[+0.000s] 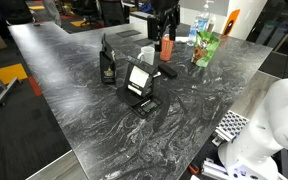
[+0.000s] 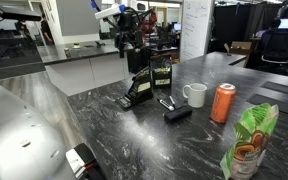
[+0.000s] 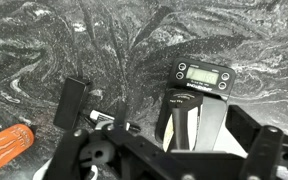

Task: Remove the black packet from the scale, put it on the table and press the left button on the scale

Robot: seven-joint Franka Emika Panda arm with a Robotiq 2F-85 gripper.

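In an exterior view the black packet [image 1: 139, 76] is sitting on the scale [image 1: 146, 101], which rests on the table [image 1: 119, 135]. I can pick out the gripper above the packet there.

In an exterior view the gripper [image 2: 131, 45] is hanging above the packet [image 2: 139, 87], well apart from it and touching nothing.

In the wrist view the gripper [image 3: 179, 140] is holding its jaws spread wide and clasping nothing. The packet [image 3: 184, 112] is lying below and between them, and the scale's display strip [image 3: 204, 73] is showing just beyond their tips.
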